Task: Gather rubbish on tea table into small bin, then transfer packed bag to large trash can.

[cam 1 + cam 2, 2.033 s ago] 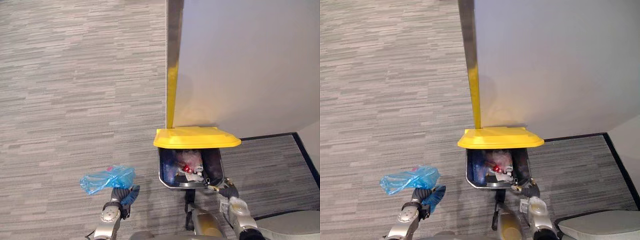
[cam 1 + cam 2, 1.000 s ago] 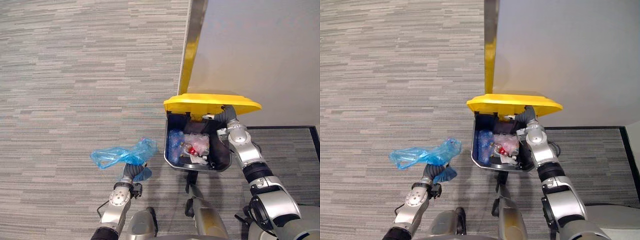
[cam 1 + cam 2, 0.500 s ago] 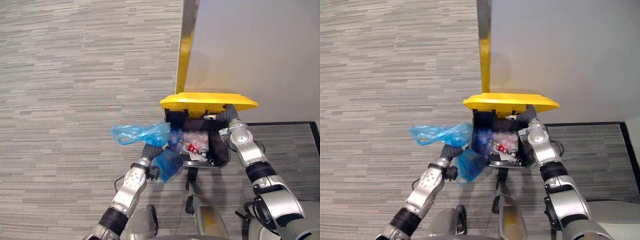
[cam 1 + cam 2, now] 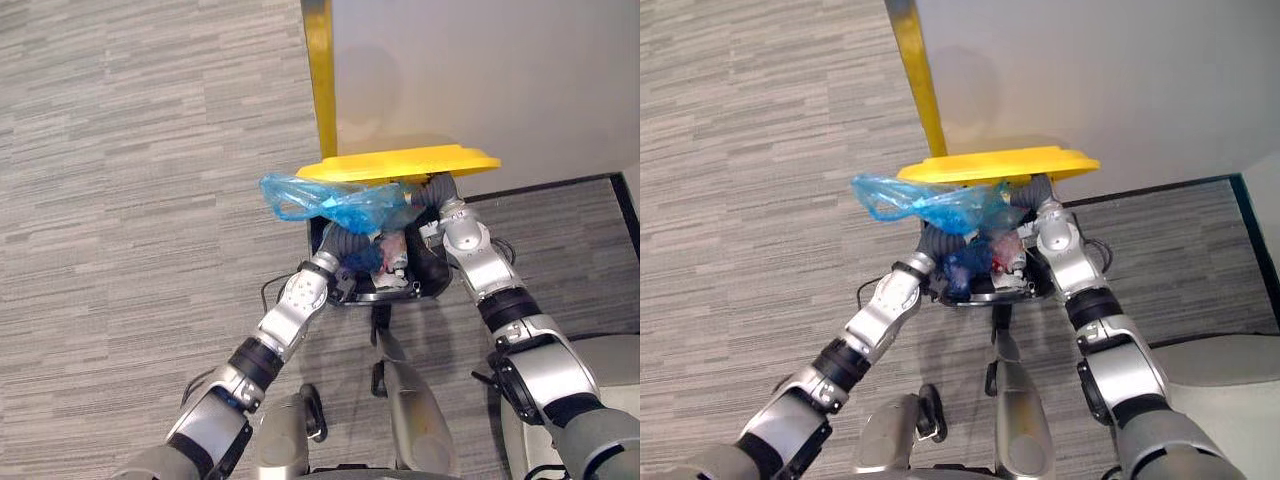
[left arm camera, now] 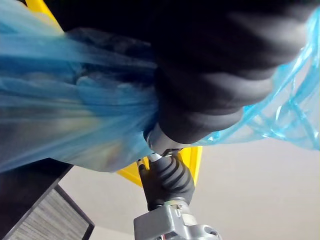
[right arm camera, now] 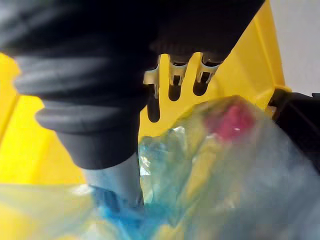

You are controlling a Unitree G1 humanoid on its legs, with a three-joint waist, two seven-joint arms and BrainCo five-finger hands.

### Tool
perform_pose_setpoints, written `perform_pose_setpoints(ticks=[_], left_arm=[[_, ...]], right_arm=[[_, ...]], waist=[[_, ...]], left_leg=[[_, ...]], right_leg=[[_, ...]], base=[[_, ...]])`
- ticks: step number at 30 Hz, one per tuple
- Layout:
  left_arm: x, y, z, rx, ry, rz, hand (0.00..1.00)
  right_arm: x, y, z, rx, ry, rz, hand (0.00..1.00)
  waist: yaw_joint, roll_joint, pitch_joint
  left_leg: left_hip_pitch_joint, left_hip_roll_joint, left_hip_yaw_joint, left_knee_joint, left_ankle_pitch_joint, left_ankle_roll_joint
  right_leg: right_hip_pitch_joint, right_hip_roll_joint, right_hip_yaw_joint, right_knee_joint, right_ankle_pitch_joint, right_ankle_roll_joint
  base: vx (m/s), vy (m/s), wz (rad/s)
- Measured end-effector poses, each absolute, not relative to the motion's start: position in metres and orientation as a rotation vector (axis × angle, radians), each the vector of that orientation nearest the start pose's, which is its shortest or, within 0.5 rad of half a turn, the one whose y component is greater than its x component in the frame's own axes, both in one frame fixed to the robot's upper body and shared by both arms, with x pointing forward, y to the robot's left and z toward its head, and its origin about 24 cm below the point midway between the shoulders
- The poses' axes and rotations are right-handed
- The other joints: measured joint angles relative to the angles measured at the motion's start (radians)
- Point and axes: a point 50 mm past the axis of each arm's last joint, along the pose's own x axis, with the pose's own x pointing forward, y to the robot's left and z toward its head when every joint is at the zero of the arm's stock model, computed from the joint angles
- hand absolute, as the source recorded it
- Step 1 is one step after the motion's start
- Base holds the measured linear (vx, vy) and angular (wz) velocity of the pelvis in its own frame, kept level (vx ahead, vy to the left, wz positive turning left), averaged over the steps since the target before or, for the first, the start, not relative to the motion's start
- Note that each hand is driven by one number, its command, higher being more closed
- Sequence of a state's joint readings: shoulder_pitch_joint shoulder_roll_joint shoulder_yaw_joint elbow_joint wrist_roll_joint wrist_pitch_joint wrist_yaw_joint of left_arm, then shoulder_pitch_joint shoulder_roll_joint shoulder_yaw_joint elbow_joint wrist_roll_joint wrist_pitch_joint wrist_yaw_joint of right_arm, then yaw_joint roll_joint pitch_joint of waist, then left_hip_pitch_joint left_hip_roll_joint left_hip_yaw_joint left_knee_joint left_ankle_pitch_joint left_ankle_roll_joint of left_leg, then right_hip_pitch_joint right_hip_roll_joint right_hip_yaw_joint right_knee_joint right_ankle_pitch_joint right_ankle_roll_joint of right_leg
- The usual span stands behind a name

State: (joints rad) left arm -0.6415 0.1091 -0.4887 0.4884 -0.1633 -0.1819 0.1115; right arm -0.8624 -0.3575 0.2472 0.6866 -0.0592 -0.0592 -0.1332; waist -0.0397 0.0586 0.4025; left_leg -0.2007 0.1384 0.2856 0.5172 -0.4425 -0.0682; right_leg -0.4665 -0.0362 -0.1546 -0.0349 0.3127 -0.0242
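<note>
The large trash can [image 4: 432, 272] is black with a yellow lid [image 4: 400, 162], which is tipped up. My right hand [image 4: 436, 191] is under the lid's front edge, its fingers [image 6: 172, 75] straight against the yellow underside. My left hand [image 4: 346, 250] is shut on the bunched neck of the blue plastic bag [image 4: 340, 205]. The bag hangs over the can's opening, just below the lid, and the blue bag [image 5: 60, 115] wraps round the hand. Inside the can lies earlier rubbish [image 4: 392, 250], clear plastic with a red piece.
The can stands against a grey wall [image 4: 480, 80] with a yellow strip [image 4: 318, 60] on its corner. Striped grey carpet [image 4: 130, 200] spreads to the left. A black line [image 4: 560, 185] runs along the floor on the right.
My left hand has lifted the blue bag up and to the right, from beside the can to over its opening. My right hand still holds the lid up. The camera has shifted.
</note>
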Motion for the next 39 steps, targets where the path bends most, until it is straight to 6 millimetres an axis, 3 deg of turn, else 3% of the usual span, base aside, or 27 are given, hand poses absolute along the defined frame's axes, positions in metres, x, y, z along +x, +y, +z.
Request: perform_pose_setpoints(ticks=[8,14,15,22,33,39], left_arm=[[0.351,0.035,0.092,0.327,-0.154,-0.427,1.00],[0.355,0.036,0.072,0.401,-0.050,-0.420,1.00],[0.355,0.037,0.068,0.430,-0.038,-0.421,0.00],[0.357,0.048,0.052,0.503,0.039,-0.390,0.00],[0.357,0.054,0.046,0.556,0.066,-0.360,0.00],[0.355,0.057,0.042,0.545,0.081,-0.342,0.00]], right_arm=[[0.402,-0.144,0.204,-0.649,-0.342,-0.011,0.00],[0.404,-0.143,0.206,-0.694,-0.346,-0.029,0.00],[0.404,-0.142,0.206,-0.695,-0.347,-0.028,0.00],[0.403,-0.133,0.204,-0.698,-0.356,-0.012,0.00],[0.399,-0.126,0.212,-0.705,-0.411,0.008,0.00],[0.396,-0.130,0.187,-0.718,-0.354,0.025,0.00]], waist=[[-0.005,0.000,0.060],[-0.006,0.000,0.060],[-0.007,0.000,0.060],[-0.012,-0.001,0.062],[-0.011,-0.008,0.075],[-0.005,-0.008,0.075]], left_leg=[[-0.093,0.015,0.007,0.095,-0.032,0.008],[-0.147,0.017,0.005,0.136,-0.044,0.017],[-0.157,0.017,0.005,0.141,-0.045,0.018],[-0.177,0.020,0.001,0.146,-0.046,0.018],[-0.174,0.019,-0.010,0.138,-0.045,0.017],[-0.116,0.018,-0.011,0.111,-0.043,0.015]], right_leg=[[-0.063,0.006,0.015,0.002,0.025,0.001],[-0.108,0.000,0.016,0.020,0.028,0.004],[-0.117,0.000,0.017,0.022,0.028,0.004],[-0.134,0.002,0.016,0.023,0.029,0.005],[-0.132,0.001,0.015,0.023,0.032,0.009],[-0.079,0.001,0.012,0.012,0.032,0.009]], base=[[-0.07,0.001,-0.05],[-0.10,0.018,0.01],[-0.08,0.004,0.00],[-0.06,-0.002,0.00],[-0.05,0.002,0.01],[-0.03,0.006,-0.01]])
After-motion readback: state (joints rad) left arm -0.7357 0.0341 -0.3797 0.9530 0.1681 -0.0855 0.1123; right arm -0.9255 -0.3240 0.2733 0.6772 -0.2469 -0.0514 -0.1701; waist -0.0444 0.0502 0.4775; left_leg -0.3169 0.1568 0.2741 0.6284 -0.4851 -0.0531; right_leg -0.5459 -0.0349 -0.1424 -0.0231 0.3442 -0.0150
